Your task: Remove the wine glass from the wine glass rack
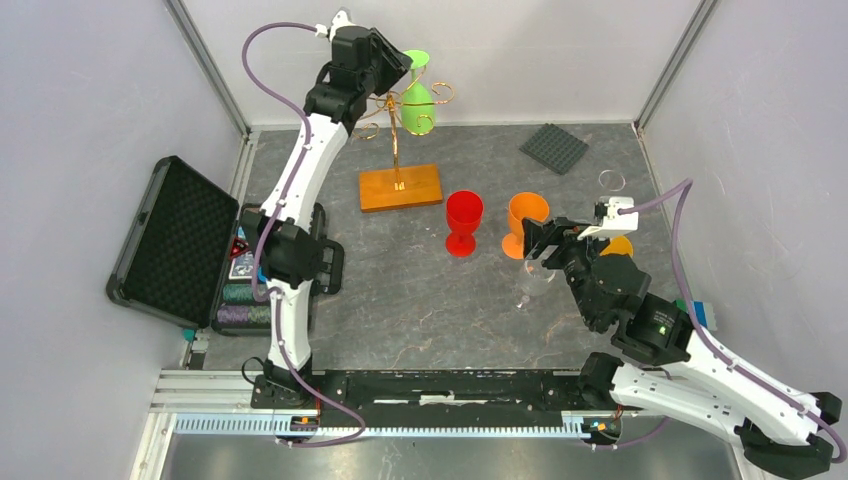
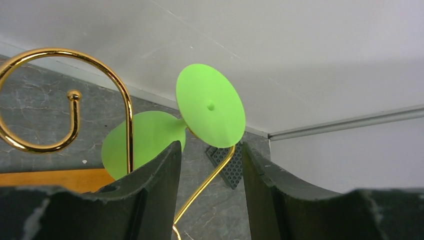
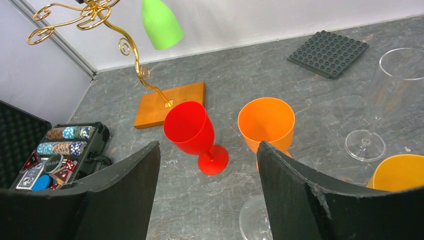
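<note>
Wine glass: lime green, opaque, hangs bowl-down at the top of the rack, foot disc uppermost, stem caught in a gold scroll arm, so it prob. has to slide out along the arm, not lift straight. Your left fingers are spread, nothing held, either side of the foot at rack-top height, no contact visible. Right fingers are spread too, empty, well clear of the rack base.
</note>
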Controlling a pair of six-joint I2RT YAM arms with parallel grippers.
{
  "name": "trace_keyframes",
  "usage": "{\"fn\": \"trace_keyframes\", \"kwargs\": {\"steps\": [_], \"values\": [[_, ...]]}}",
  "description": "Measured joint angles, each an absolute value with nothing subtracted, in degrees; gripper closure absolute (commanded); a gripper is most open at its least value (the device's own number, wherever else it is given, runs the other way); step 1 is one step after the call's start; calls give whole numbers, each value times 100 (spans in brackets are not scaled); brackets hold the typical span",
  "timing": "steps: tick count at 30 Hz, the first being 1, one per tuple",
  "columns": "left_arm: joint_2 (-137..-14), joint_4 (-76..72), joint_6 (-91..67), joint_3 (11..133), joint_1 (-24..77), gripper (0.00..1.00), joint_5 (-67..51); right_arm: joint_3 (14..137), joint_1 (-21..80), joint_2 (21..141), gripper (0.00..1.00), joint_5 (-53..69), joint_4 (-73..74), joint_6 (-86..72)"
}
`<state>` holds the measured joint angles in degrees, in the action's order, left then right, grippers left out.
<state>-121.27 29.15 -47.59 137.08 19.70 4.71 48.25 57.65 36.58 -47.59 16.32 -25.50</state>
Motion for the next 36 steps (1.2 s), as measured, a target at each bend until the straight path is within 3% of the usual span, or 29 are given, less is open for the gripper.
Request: {"fn": "trace_keyframes", "kwargs": {"steps": [17, 26, 36], "values": [[-12449, 2637, -5177, 13732, 1953, 55, 725, 4790, 5765, 3747, 26, -4801, 1542, -2574], [-12604, 2381, -5354, 13764, 1881, 66, 751, 4742, 5765, 3680, 27, -4895, 1461, -2574], [-12735, 2222, -5531, 13775, 1844, 86, 707, 4665, 5765, 3603, 28, -5033, 1428, -2576]]}}
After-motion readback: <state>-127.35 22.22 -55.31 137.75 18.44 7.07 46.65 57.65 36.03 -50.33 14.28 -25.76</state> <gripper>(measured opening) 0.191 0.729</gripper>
